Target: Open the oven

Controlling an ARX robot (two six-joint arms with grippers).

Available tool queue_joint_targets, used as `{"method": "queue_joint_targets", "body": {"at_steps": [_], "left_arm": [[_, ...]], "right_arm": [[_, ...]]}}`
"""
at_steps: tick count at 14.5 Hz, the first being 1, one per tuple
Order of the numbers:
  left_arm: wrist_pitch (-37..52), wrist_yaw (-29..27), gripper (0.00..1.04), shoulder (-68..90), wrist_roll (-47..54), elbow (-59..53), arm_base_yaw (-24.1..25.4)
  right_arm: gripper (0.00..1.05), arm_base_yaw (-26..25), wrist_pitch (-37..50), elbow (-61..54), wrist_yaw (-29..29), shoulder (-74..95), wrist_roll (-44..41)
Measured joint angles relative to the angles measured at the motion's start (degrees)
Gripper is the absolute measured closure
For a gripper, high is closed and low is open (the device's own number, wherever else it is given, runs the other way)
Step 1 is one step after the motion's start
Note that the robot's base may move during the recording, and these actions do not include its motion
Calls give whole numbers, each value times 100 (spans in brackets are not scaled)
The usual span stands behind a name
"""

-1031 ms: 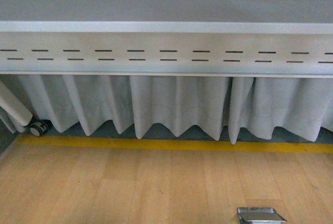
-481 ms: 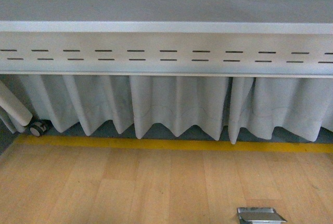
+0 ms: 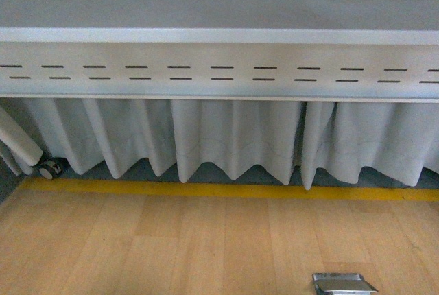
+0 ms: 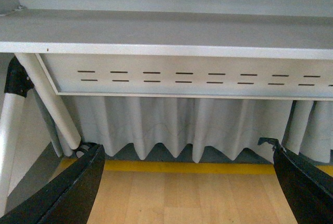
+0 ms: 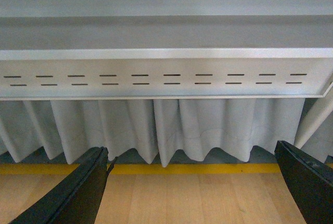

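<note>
As left gripper (image 4: 181, 145), right gripper (image 5: 192, 148) gape, yellow stripe (image 3: 226, 191) edges floor (image 3: 171, 247).

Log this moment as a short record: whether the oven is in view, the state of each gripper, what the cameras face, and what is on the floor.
oven: not in any view
left gripper: open, nothing between its jaws
right gripper: open, nothing between its jaws
facing: grey slotted panel, pleated curtain hanging below it
floor: wood floor, yellow line along the curtain's foot
also: metal plate set in the floor, caster wheel at far left
</note>
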Motion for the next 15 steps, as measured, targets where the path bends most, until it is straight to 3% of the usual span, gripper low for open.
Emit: {"method": "queue_joint_targets", "body": {"at_steps": [15], "left_arm": [[0, -2, 7, 0, 4, 0, 0]], "right_arm": [[6, 0, 0, 0, -2, 2, 0]]}}
